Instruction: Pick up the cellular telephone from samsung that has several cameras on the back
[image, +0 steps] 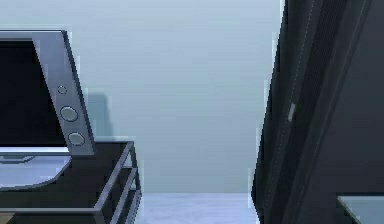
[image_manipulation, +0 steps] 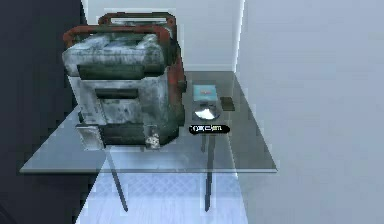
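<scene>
On a glass-topped table (image_manipulation: 250, 150) in the arm side view lies a small flat bluish-grey slab (image_manipulation: 207, 94), phone-like in shape, just right of a big box. A small dark piece (image_manipulation: 228, 103) lies beside it. Nearer the table's front sits a black oval thing with white print (image_manipulation: 210, 127).
A bulky grey box with rusty red trim (image_manipulation: 125, 85) takes up the table's left half. Thin legs (image_manipulation: 120, 190) hold the table above a pale floor, with white walls behind. In the forward view, a television (image: 35, 95) stands on a dark stand (image: 105, 185), and a tall dark panel (image: 320, 110) rises at the right.
</scene>
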